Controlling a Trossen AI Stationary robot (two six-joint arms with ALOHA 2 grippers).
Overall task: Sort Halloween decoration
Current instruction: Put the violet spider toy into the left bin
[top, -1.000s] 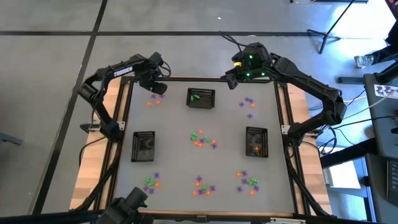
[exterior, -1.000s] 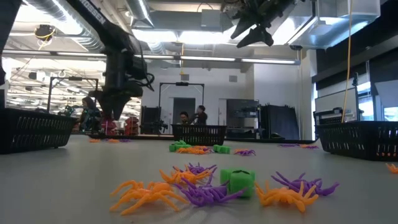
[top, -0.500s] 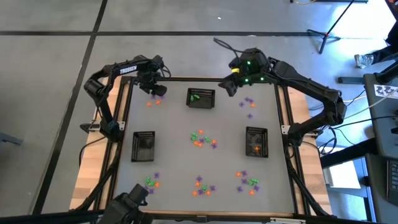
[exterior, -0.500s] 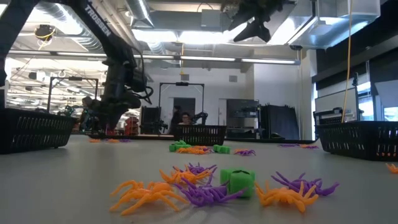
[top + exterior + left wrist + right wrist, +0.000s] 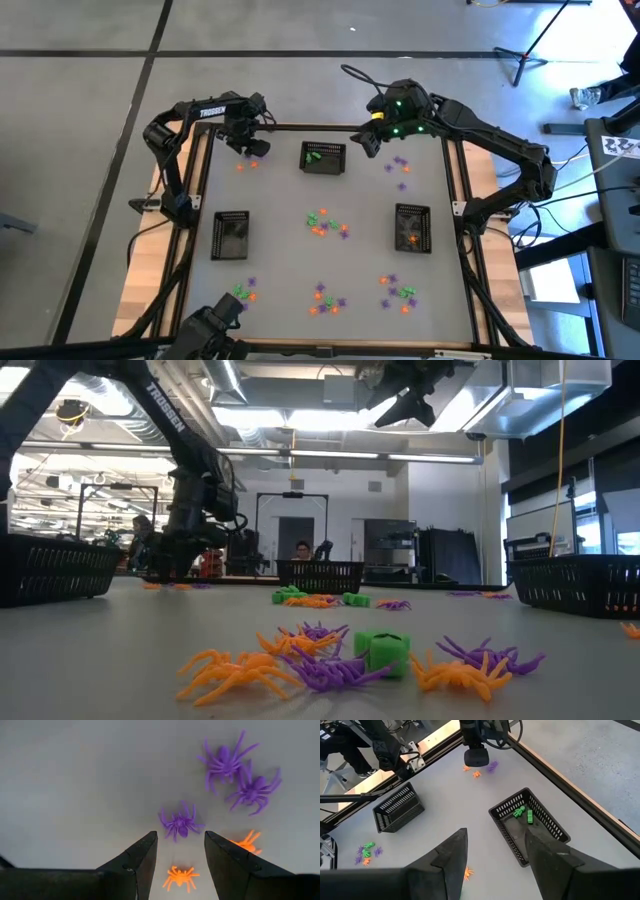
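High view: left pincer (image 5: 247, 140) sits low over the far left corner of the tabletop (image 5: 280, 255), w/ a small purple/orange clump of Halloween decoration (image 5: 246, 161) just under and beside it. Right pincer (image 5: 368, 142) hangs above the far edge, beside the basket holding green pieces (image 5: 324, 157); purple trinkets lie just off to its other side. More clumps lie mid-tabletop and along the near edge, well apart from both pincers.

Low view: left pincer (image 5: 172, 556) is down close to the surface at the far corner. Right pincer (image 5: 405, 402) is high up, fingers spread, empty.

Left wrist view: left pincer's fingers (image 5: 140, 857) are spread, nothing between them yet. A purple spider (image 5: 180, 821) lies just ahead of the gap, an orange spider (image 5: 180, 877) sits w/in the gap, and another orange one is partly hidden by one finger.

Right wrist view: right pincer (image 5: 496, 845) is spread and empty, green-piece basket ahead of it.

Risk: spiders are packed tight, so closing here could grab two colours at once, or legs could snag a neighbour and drag it. Thin legs may also slip out mid-carry.
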